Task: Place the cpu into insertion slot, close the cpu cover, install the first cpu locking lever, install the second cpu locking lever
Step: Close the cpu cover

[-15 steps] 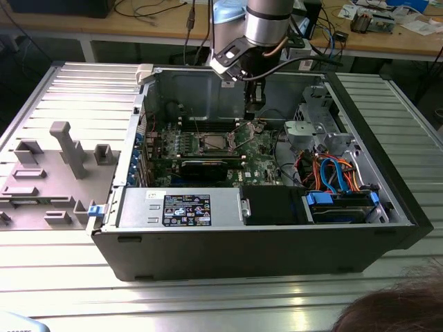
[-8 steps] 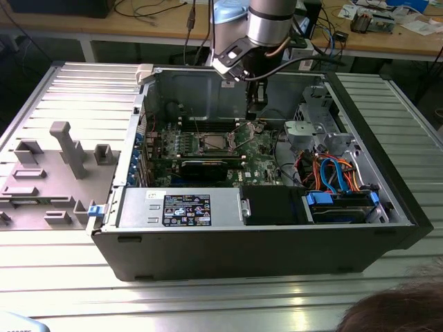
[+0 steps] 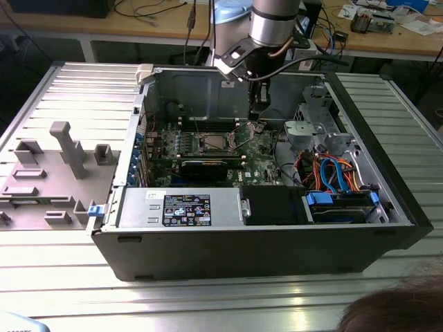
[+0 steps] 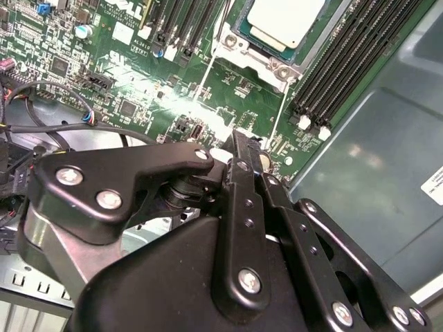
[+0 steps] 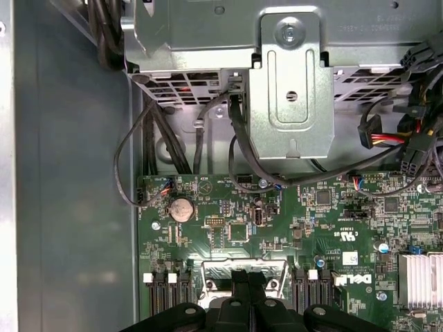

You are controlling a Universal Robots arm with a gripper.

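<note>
The cpu [image 4: 284, 21] lies flat in the insertion slot [image 4: 299, 48] on the green board, its silvery top showing. The cpu cover [image 4: 242, 43] is raised off it as a silver frame. Its two thin sides run from the socket corners towards my gripper [image 4: 239, 138]. In the exterior view the gripper [image 3: 259, 114] hangs inside the case, to the exterior view's right of the cpu [image 3: 211, 143]. In the first wrist view the black fingers [image 5: 239, 285] stand pressed together in front of the slot's silver rim [image 5: 214, 266], with nothing visible between them.
Black memory slots [image 4: 346, 62] flank the socket. A grey drive cage [image 5: 291, 90] and black cables [image 5: 173, 145] sit beyond the board. The case wall [image 4: 374, 159] is close by. A power supply [image 3: 180, 207] and blue-tabbed drive bays [image 3: 339, 200] fill the case's near side.
</note>
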